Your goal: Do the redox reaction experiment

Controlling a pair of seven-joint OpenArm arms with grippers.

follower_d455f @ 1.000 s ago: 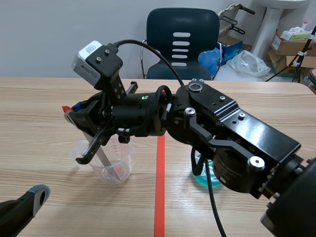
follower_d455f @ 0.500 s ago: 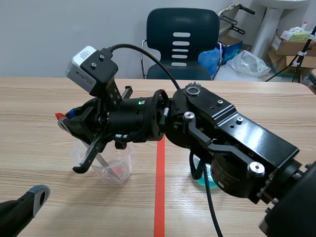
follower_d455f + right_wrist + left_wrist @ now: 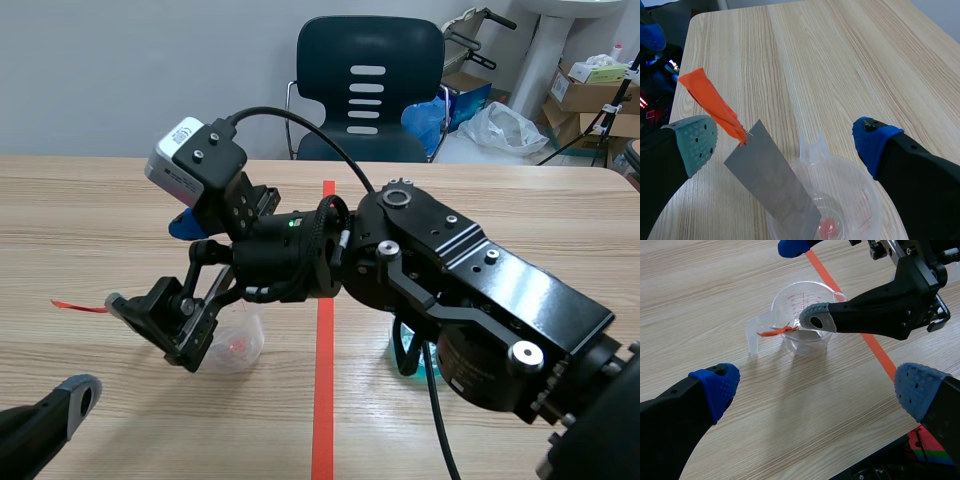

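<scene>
**Scene view:** Your right arm reaches across the tape line. The right gripper stands with its fingers spread wide, tilted over the clear measuring cup on the table. An orange tag juts out past the lower finger. A vessel of blue liquid sits mostly hidden behind that arm.

**Left wrist view:** Your left gripper is spread wide and holds nothing. The measuring cup stands ahead of it, apart from both fingers. One finger of the right gripper hangs over the cup's rim.

**Right wrist view:** A grey metal strip leans in the measuring cup between the spread fingers, gripped by neither. Its lower end rests in the cup's bottom. The orange tag is on its upper end, close by the grey-green pad. You cannot tell whether tag and pad touch.
</scene>
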